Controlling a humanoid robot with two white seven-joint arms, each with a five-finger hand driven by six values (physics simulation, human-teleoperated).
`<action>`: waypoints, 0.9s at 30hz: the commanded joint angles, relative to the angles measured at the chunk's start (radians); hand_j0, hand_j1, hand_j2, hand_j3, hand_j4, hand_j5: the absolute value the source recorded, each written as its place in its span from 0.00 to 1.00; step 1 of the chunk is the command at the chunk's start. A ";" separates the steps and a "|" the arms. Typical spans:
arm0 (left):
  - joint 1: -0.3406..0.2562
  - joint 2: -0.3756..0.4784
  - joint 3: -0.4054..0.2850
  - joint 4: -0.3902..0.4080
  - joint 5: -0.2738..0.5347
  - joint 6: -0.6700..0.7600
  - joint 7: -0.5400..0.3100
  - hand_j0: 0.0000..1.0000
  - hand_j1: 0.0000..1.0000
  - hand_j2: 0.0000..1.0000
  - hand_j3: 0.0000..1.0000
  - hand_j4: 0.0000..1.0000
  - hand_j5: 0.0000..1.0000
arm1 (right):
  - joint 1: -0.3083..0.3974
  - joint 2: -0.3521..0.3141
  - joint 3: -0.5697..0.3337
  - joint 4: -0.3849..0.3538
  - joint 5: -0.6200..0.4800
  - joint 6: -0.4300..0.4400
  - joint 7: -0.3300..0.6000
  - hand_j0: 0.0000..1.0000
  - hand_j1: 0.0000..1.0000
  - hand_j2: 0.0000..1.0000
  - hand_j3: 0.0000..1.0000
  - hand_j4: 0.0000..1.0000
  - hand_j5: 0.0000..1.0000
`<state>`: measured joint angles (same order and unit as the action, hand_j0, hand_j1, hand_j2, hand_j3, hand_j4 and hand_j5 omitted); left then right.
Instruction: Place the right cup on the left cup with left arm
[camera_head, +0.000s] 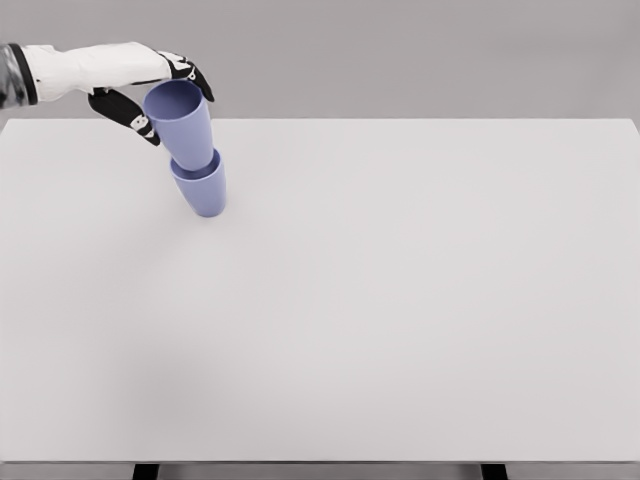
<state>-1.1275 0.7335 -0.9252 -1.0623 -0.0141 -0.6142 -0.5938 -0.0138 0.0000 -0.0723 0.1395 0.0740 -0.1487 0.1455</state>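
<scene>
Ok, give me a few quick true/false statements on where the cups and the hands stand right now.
1. The upper cup is held at the lower cup's mouth. True.
2. The left hand is at the upper cup, fingers around its rim area. True.
3. The cups stand apart on the table. False: one stands on the table, the other is held at its mouth.
4. The right hand is holding the lower cup. False: no right arm is in view.
5. The lower cup is near the table's right edge. False: it stands at the far left.

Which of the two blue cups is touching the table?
The lower cup touches the table. The upper cup is held at its mouth, with the left hand around it.
</scene>
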 joint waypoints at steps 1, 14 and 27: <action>0.000 -0.002 0.000 0.004 0.000 0.003 0.000 0.60 0.60 0.60 0.60 0.60 0.60 | 0.000 0.000 0.000 0.000 0.001 0.000 0.000 1.00 1.00 1.00 1.00 1.00 1.00; 0.005 -0.016 0.000 0.008 -0.007 0.003 0.000 0.60 0.60 0.60 0.60 0.60 0.60 | 0.000 0.000 -0.001 0.000 0.000 0.000 0.000 1.00 1.00 1.00 1.00 1.00 1.00; 0.005 -0.026 -0.012 0.047 -0.009 0.003 0.003 0.60 0.60 0.60 0.60 0.60 0.60 | 0.000 0.000 0.000 0.000 0.001 0.000 0.000 1.00 1.00 1.00 1.00 1.00 1.00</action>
<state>-1.1229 0.7097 -0.9365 -1.0193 -0.0301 -0.6142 -0.5913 -0.0138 0.0000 -0.0722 0.1395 0.0739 -0.1487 0.1455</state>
